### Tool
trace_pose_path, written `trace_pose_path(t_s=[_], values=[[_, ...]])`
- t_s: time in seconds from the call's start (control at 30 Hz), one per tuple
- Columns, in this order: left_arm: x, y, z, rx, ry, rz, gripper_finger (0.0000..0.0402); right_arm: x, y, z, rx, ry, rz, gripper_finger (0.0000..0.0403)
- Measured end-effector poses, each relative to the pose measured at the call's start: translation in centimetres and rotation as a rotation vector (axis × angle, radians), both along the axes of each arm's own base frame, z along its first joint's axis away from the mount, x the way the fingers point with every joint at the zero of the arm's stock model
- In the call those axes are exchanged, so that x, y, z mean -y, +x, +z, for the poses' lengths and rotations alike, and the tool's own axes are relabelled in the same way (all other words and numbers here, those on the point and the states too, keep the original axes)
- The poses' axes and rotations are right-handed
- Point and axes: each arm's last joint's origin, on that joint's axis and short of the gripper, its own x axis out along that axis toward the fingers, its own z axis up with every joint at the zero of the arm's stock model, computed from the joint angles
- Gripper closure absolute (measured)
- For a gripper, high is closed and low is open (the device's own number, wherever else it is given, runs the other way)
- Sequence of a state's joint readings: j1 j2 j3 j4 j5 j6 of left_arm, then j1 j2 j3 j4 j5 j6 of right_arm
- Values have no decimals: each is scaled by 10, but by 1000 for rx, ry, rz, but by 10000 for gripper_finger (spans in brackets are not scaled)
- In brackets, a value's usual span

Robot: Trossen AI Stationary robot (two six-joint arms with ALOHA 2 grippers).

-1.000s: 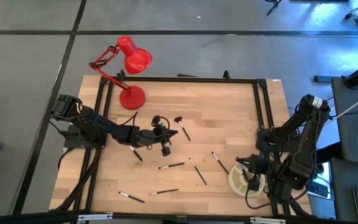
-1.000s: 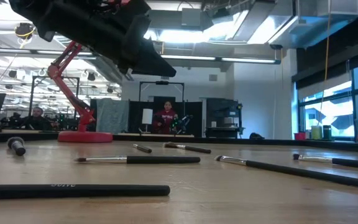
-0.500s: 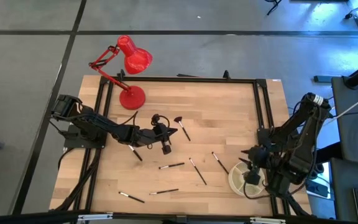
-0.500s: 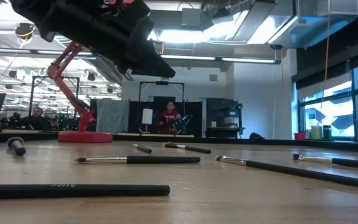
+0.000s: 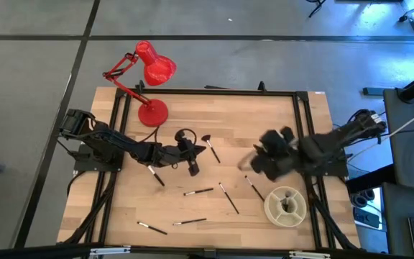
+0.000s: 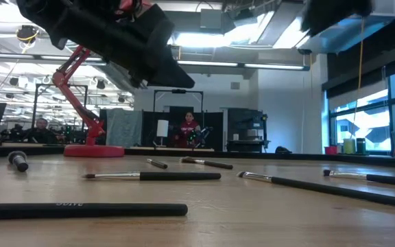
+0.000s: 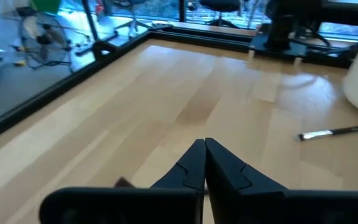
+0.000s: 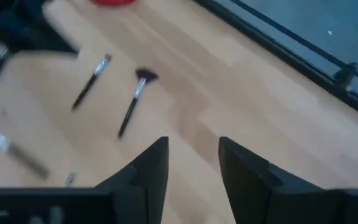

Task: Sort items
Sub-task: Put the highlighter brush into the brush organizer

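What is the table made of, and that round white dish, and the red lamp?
The table looks like pale wood with a smooth finish: plank seams and grain show. The round divided dish seems cream plastic or ceramic, hard to tell. The red desk lamp looks like glossy painted metal, since its shade shines.

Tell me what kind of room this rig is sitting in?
Most likely a robotics lab or open workshop: exposed ceiling ducts, a black-framed wooden table, and people at equipment benches in the background.
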State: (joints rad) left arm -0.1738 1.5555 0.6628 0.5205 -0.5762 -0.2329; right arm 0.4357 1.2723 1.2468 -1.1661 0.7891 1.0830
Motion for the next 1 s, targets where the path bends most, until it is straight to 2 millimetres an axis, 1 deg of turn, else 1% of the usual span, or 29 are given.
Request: trace_pose_path(t_s=[0.07,0.2,0.33,0.4,0.47,0.57,0.63,0.73,0.8,0.9,1.0], values=[[1,0,0,-1,-6,-17,399,11,19,-8,28,2,-4,266],[0,-3,1,-31,4,-22,400,31,62,-34,40,23,54,266],[-1,-11,8,-79,14,-18,395,62,102,-61,28,47,72,266],[-1,-16,13,-92,21,-15,395,77,118,-77,18,73,72,266],[2,-21,17,-100,37,0,396,87,132,-96,8,92,54,266],[9,-29,21,-125,79,26,399,96,151,-124,-12,83,68,266],[13,-32,22,-136,123,53,400,103,160,-139,-52,118,106,266],[17,-35,23,-143,171,84,398,117,178,-150,-66,193,164,266],[19,-36,24,-138,180,103,395,126,191,-152,-61,228,192,262],[19,-37,24,-125,188,152,390,137,207,-149,-104,246,201,243],[18,-40,26,-132,197,168,386,147,219,-141,-175,214,184,212]])
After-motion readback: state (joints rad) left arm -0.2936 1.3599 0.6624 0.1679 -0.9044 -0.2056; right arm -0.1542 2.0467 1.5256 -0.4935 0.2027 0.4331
